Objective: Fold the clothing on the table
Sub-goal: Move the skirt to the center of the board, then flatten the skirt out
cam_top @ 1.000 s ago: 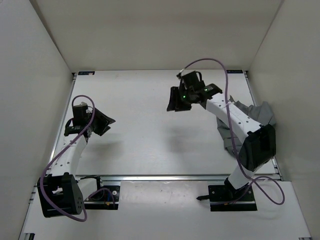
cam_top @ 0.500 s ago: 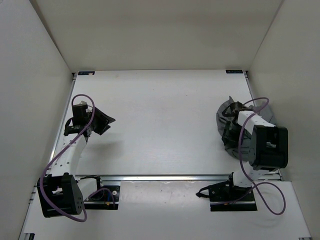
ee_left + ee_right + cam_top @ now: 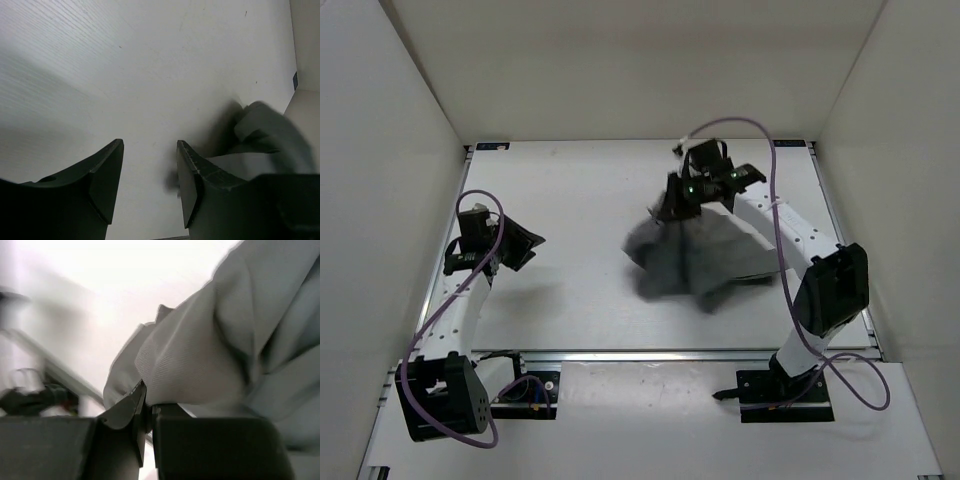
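1. Two grippers are recorded. The right gripper (image 3: 670, 207) is closed tight, jaws all but meeting, and a ribbed fold of the clothing (image 3: 688, 258) is pinched at their tips. The pinch is seen plainly in the right wrist view.
2. The left gripper (image 3: 150, 167) is held wide apart with nothing between its fingers. Bare tabletop is seen through the gap.
3. The clothing, mid-grey and pleated, is located right of centre over the table (image 3: 580, 200). Its upper edge is drawn up to the right gripper, and the rest is spread downward and toward the near edge in loose, blurred folds. Whether its lower hem is touching the surface cannot be told.
4. The right arm is reached forward toward the far middle of the table. Two green lights (image 3: 690, 186) are lit on its wrist, and a purple cable (image 3: 740, 122) is looped above it.
5. The left gripper is held above the left side of the table, well apart from the clothing.
6. A blurred grey form is noted at the right of the left wrist view; what it is cannot be told.
7. A metal rail (image 3: 670, 354) is run along the near edge. Small black corner brackets (image 3: 492, 146) are fixed at the far corners; any marking on them is too small to read.
8. White walls (image 3: 640, 70) are set around the table on three sides.
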Robot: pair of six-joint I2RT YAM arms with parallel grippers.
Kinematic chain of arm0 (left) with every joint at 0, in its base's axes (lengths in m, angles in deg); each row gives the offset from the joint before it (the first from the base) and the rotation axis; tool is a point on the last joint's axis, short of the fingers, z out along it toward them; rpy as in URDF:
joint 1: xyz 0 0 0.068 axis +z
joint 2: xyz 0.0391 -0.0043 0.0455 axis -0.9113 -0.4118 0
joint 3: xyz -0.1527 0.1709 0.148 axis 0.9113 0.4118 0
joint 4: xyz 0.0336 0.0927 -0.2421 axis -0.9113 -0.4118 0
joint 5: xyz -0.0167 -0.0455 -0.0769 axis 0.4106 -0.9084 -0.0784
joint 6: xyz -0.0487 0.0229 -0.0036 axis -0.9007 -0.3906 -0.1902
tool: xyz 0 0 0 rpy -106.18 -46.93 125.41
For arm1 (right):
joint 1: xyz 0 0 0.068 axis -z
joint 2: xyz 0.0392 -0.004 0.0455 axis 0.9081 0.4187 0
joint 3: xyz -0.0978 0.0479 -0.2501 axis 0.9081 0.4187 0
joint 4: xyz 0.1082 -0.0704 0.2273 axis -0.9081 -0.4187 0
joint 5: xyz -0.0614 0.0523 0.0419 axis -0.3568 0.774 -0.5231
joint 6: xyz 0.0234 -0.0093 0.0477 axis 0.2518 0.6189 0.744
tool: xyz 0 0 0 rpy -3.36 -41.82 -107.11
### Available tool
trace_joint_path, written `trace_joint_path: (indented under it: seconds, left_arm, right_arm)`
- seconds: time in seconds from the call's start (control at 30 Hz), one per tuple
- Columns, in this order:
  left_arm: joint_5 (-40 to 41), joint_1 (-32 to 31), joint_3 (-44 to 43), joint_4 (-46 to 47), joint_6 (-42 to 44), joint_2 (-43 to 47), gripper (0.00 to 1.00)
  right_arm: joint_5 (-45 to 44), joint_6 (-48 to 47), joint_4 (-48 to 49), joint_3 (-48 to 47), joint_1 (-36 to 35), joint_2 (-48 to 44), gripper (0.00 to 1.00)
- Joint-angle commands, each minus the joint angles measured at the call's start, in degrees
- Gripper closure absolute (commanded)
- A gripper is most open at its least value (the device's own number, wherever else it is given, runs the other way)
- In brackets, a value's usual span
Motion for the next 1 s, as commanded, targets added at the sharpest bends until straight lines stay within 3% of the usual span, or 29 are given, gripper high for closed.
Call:
trace_joint_path:
  seconds: [0.0, 0.1, 0.17, 0.37, 0.43, 0.5, 0.57, 0.6, 0.7, 0.83, 0.97]
  left_arm:
    - [2.03, 1.49, -2.98, -2.30, 1.57, 2.71, 0.42]
    - [4.67, 1.85, -5.52, -5.02, 2.37, 3.06, 0.42]
    - [5.29, 1.94, -5.97, -5.29, 2.64, 3.15, 0.41]
    - [6.25, 2.03, -4.92, -4.51, 2.19, 3.95, 0.42]
    - [6.96, 1.85, -4.66, -4.59, 2.72, 4.03, 0.42]
    - [6.26, 1.50, -4.04, -3.72, 2.37, 4.30, 0.41]
    - [6.08, -0.07, -3.16, -3.28, 2.89, 3.51, 0.41]
    - [5.38, -1.39, -3.42, -2.49, 2.90, 2.72, 0.42]
    - [5.64, -9.36, -6.83, -0.29, 3.43, -1.83, 0.42]
    - [7.12, -20.71, -14.57, 1.74, 2.55, -12.82, 0.41]
    - [8.45, -26.97, -28.95, 1.57, 3.60, -27.74, 0.38]
  right_arm:
    - [14.76, 4.49, 0.94, -17.04, 1.27, 0.69, 1.00]
    - [20.57, 6.15, 0.33, -23.66, 5.13, 0.17, 1.00]
    - [20.85, 5.81, 0.93, -20.43, 8.20, -2.45, 1.00]
    - [29.80, 7.13, 11.37, 16.81, 17.43, -16.16, 0.99]
    - [28.06, 4.24, 10.97, 28.93, 19.46, -19.25, 0.88]
    - [22.19, -0.23, 5.89, 33.88, 22.70, -19.52, 0.59]
    - [8.09, -2.18, 1.48, 35.40, 24.11, -19.70, 0.49]
    - [0.53, -2.36, -0.88, 34.96, 23.87, -20.05, 0.42]
    - [-8.14, -2.01, -2.84, 32.68, 22.90, -24.60, 0.35]
    - [-9.30, 2.97, 1.37, 31.00, 15.19, -30.51, 0.35]
    - [-5.79, 8.69, 7.69, 33.37, 4.21, -29.73, 0.36]
